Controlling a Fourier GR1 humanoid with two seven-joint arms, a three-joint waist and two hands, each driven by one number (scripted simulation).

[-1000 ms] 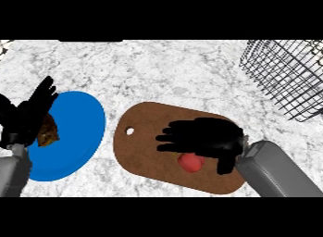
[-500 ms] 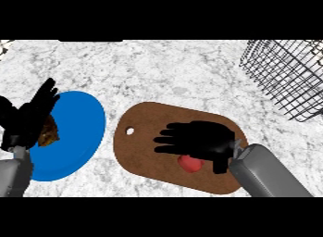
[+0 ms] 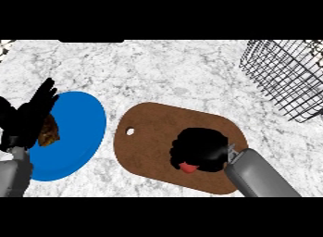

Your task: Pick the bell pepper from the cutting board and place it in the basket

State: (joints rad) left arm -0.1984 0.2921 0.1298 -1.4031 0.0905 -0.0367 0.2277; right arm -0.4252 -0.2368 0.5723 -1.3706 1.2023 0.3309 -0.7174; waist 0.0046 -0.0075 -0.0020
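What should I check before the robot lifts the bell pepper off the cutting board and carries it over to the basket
1. Right hand curled over the bell pepper: ok, only a red sliver shows below the fingers.
2. Pepper fully enclosed: cannot tell, the hand hides most of it.
3. Pepper on the cutting board, not yet lifted: cannot tell.
4. Basket upright at the far right with its opening unobstructed: ok.
5. Counter between board and basket free of objects: ok.
6. Left hand open, resting at the blue plate, away from the path: ok.
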